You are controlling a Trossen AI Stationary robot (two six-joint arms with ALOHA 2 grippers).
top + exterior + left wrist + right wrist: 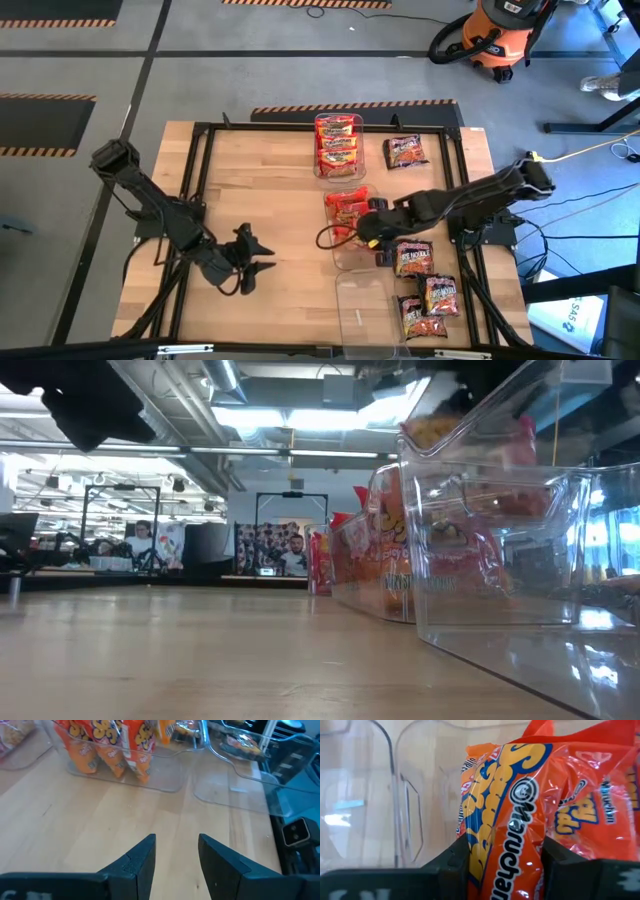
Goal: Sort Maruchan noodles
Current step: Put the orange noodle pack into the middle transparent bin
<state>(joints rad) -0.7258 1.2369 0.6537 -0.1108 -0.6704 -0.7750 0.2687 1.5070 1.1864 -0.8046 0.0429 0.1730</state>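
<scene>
Orange-red Maruchan packets (pixel 347 207) stand on edge in the middle clear bin (pixel 340 255). My right gripper (pixel 372 228) reaches over that bin from the table's right and is shut on one orange-red packet (pixel 512 815), with more orange packets (pixel 592 815) beside it. Red-yellow packets (pixel 338 143) fill the far bin. Dark packets lie flat on the table: one far right (pixel 405 151) and three near right (pixel 413 258), (pixel 441 294), (pixel 418 318). My left gripper (pixel 255 262) is open and hovers over bare wood at the table's left-centre (pixel 177 855). My right gripper (pixel 505 855) pinches the orange-red packet between its two fingers, one finger (pixel 454 862) on each side of the end nearest the wrist (pixel 507 870). The plastic bunches narrower there. The fingers slant down from the table's right. The packet's far end hangs above the other packets in the middle bin.
The near clear bin (pixel 365 305) holds nothing and shows large in the low view (pixel 500 540). Its wall (pixel 405 795) stands close beside the held packet. A black frame rims the table (pixel 200 150). Bare wood (pixel 260 190) spreads across the left half.
</scene>
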